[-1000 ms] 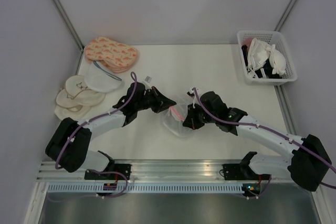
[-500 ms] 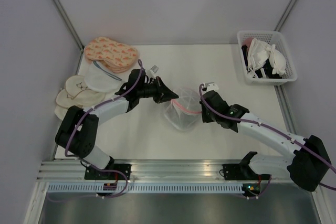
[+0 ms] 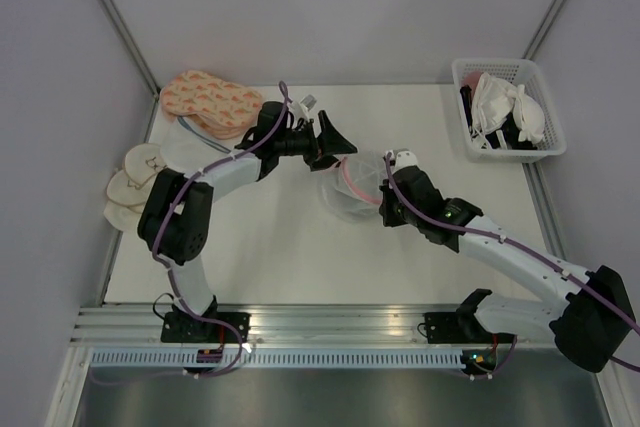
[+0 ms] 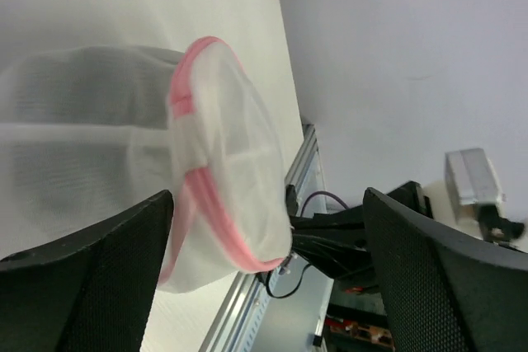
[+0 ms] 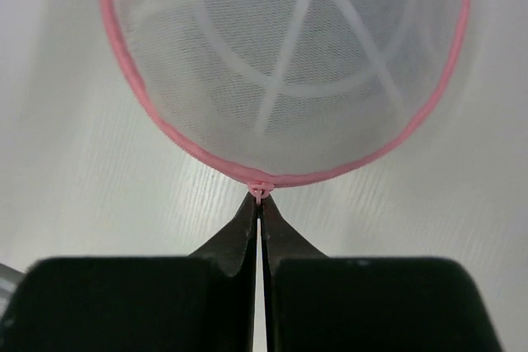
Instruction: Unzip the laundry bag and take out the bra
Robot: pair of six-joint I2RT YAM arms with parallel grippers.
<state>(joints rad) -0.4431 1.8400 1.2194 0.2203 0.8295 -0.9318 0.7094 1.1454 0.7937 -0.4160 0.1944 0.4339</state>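
The laundry bag point(image 3: 347, 187), a white mesh dome with a pink zip rim, lies mid-table. My right gripper point(image 3: 380, 197) is shut on its small pink zip pull point(image 5: 261, 191), right at the rim of the bag point(image 5: 289, 63). My left gripper point(image 3: 333, 150) stands wide open at the bag's far-left side. In the left wrist view the bag point(image 4: 223, 195) sits between the spread fingers point(image 4: 124, 269), and they do not touch it. The bra is hidden; only pale grey shade shows through the mesh.
A white basket point(image 3: 545, 147) at the back right holds white padded bras and some dark cloth. Peach patterned pads point(image 3: 210, 99) and cream round pads point(image 3: 140, 182) lie at the left edge. Grey walls close in the table's left, back and right.
My left gripper has opened and let go of the bag, swinging toward the back. The bag and my right gripper, still pinching the pull, have shifted back and slightly right.
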